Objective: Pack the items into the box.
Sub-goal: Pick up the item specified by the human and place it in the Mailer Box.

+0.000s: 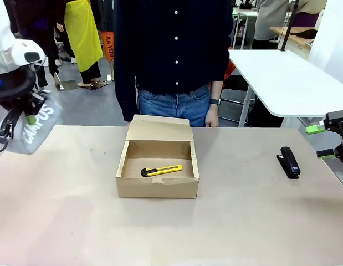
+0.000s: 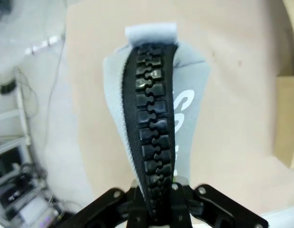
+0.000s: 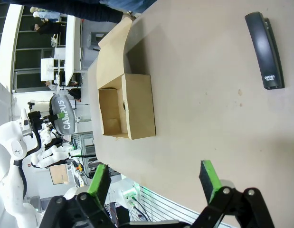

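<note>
Grips a long grey fabric zip pencil pouch printed "CAMPUS" in white (image 1: 42, 119) with the left tool (image 1: 29, 113), clamped on it, raised and tilted above the far-left corner of the pale brown worktop (image 1: 77, 221). Seen from the left wrist: tool (image 2: 158, 199) pinched on the pouch (image 2: 189, 118) right at its chunky black zip (image 2: 154, 118), pouch standing away from the camera, part of the white print visible on the grey side.

Holds the right tool (image 1: 322, 142) at the worktop's right edge — green pads well apart, gripping nothing. Same in the right wrist view (image 3: 154, 180), pads spread above bare worktop.

Near the worktop's middle: shallow brown cardboard box (image 1: 157, 188), hinged flap lid open and standing at the far side. Inside, flat on the bottom, near the front wall: slim yellow-and-black utility knife (image 1: 161, 171). Also box (image 3: 137, 104) in the right wrist view, with the pouch (image 3: 63, 114) beyond it, apart from it.

Right of the box, well apart, near the right tool: slim black stapler (image 1: 288, 162), lying flat (image 3: 264, 50).

Behind the box at the far side: person in dark buttoned shirt and blue jeans (image 1: 174, 50), one hand (image 1: 211, 117) hanging down.
</note>
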Controlling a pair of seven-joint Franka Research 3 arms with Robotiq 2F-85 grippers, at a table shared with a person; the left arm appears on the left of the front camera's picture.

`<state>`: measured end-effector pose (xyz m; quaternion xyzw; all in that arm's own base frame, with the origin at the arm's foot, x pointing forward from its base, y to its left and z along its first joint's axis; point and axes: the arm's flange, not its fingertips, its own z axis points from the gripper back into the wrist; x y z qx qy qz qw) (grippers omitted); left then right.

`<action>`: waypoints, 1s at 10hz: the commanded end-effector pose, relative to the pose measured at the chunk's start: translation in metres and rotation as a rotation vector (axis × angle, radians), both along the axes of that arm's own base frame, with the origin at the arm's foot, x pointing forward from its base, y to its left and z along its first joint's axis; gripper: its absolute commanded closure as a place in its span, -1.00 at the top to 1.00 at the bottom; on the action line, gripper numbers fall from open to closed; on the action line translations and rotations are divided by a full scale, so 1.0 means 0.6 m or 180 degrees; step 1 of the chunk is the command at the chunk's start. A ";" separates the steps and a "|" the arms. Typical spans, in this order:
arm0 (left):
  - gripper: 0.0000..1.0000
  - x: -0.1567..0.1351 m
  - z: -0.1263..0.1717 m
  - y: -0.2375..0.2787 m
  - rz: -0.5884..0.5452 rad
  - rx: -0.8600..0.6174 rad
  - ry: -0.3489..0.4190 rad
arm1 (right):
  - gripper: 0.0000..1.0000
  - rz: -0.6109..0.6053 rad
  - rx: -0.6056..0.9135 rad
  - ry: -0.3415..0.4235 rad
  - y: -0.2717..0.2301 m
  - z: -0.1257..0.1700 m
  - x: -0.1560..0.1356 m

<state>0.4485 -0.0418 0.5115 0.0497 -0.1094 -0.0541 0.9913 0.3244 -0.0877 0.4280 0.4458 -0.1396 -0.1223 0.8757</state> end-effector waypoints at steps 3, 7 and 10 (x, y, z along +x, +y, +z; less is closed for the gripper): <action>-0.89 0.022 0.005 -0.208 -0.1880 0.0388 -0.0454 | 1.00 0.0061 -0.0035 -0.0029 -0.006 0.000 -0.003; -0.89 -0.021 -0.026 -0.413 -0.3476 0.0684 -0.0583 | 1.00 0.0061 -0.0035 -0.0029 -0.006 0.000 -0.003; -0.89 -0.053 -0.060 -0.511 -0.4733 0.0715 -0.0505 | 1.00 0.0061 -0.0035 -0.0029 -0.006 0.000 -0.003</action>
